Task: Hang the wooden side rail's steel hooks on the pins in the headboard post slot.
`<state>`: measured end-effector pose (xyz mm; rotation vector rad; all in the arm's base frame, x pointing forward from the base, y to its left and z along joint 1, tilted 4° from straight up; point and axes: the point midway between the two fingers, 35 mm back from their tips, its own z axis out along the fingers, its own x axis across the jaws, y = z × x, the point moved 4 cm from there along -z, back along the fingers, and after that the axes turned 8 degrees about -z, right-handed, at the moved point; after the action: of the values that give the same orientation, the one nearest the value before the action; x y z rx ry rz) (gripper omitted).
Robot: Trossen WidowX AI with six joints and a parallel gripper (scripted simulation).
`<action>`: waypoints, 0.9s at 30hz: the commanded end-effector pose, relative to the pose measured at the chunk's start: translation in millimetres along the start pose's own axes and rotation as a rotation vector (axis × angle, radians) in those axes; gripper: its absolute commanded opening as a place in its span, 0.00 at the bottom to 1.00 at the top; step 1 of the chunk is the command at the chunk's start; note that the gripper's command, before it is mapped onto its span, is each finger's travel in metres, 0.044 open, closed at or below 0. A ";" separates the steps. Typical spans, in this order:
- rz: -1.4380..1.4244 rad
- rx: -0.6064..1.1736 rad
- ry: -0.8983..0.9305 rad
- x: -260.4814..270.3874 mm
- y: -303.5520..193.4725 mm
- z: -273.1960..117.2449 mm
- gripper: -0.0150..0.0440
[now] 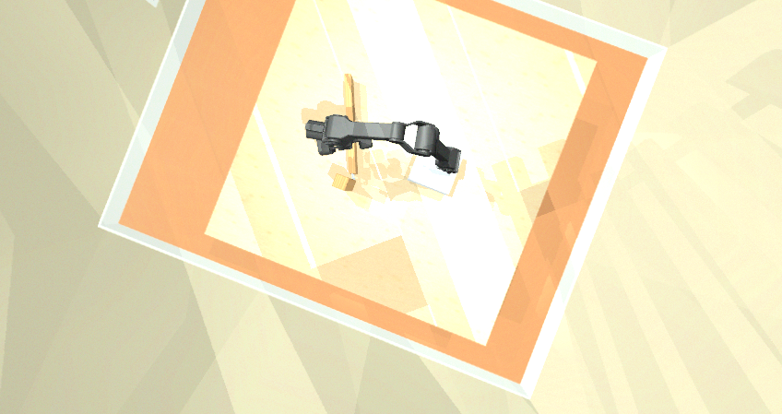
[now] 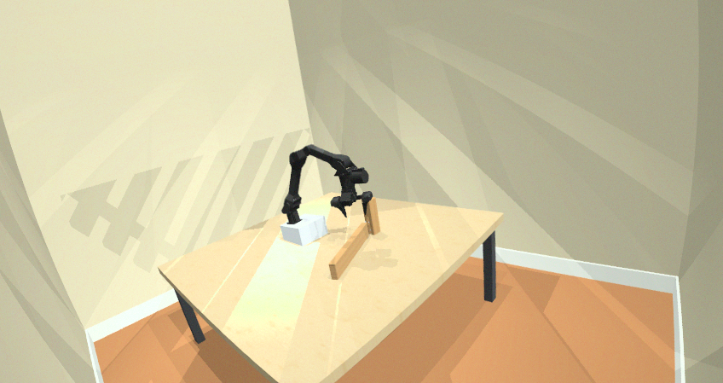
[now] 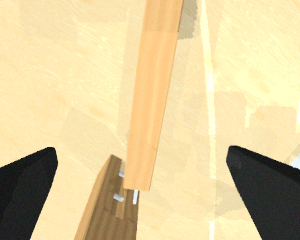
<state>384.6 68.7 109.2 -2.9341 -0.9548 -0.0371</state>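
Note:
The wooden rail (image 1: 348,94) (image 2: 349,252) (image 3: 153,90) lies along the table, its near end beside the upright headboard post (image 1: 341,181) (image 2: 374,216) (image 3: 115,229). In the wrist view a steel hook (image 3: 135,196) sticks out of the rail's end, to the right of the post's slot. Small steel pieces show in the slot, one (image 3: 118,197) lower and one (image 3: 122,174) higher, partly behind the rail. The second hook cannot be made out, and no hook is clearly seated. My gripper (image 1: 344,147) (image 2: 355,218) (image 3: 144,155) is open and empty above the rail's post end, its fingers on either side.
The arm's white base block (image 1: 433,181) (image 2: 303,230) stands on the table (image 1: 263,212) (image 2: 401,277), on the side away from the post. The arm arches over the rail. In the exterior view the right finger looks close to the post, but the gap cannot be judged.

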 end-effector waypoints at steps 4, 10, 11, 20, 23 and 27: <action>0.122 -0.031 -0.074 3.6 -0.5 4.4 1.00; 0.122 -0.031 -0.074 3.3 -0.1 12.3 1.00; 0.122 -0.031 -0.074 2.7 0.2 22.0 1.00; 0.122 -0.031 -0.074 0.8 0.5 40.6 1.00; 0.122 -0.031 -0.074 -0.2 0.8 53.2 1.00; 0.122 -0.031 -0.074 -0.3 0.8 54.3 1.00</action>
<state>386.9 71.7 64.4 -3.0311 -0.7945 0.0386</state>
